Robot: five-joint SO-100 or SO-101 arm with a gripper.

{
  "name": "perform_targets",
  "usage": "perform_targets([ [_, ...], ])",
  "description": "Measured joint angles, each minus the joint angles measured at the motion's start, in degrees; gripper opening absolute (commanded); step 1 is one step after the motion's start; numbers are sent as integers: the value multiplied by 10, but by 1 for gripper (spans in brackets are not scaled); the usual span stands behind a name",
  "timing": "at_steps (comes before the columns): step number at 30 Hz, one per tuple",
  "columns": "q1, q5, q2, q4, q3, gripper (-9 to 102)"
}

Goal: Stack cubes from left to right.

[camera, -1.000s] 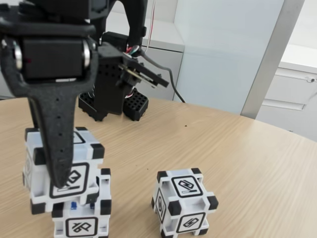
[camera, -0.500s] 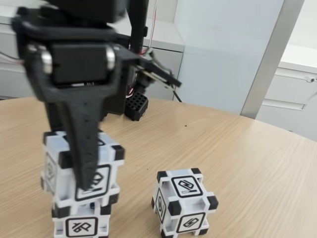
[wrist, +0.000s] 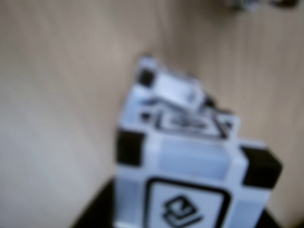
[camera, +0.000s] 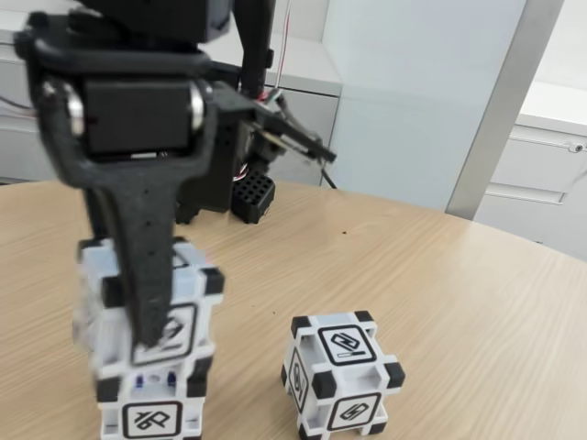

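Cube (wrist: 190,185) up close in the wrist view, blurred, pinched in the fingers, with a second cube (wrist: 171,92) right beneath it on the wooden worktop (wrist: 52,95). Fixed view: the fingers (camera: 151,335) grip that upper cube (camera: 151,307), sitting slightly askew atop the lower cube (camera: 151,412) at the left. Third cube (camera: 341,373) stands alone, right of the stack. Farther back, the arm's black base (camera: 252,192).

- Held cube (camera: 147,312): motion-blurred; front partly covered by a gripper finger (camera: 147,266).
- Bottom cube (camera: 151,412): cut off by frame edge.
- Wrist view: entirely out of focus.
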Motion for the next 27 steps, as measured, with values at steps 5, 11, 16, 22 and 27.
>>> perform_targets([
  [5, -1, -1, 0, 32, 0, 15],
  [11, 1, 11, 0, 33, 0, 15],
  [16, 1, 26, 0, 7, 0, 15],
  [22, 1, 28, 0, -18, 0, 15],
  [27, 1, 20, 0, -18, 0, 15],
])
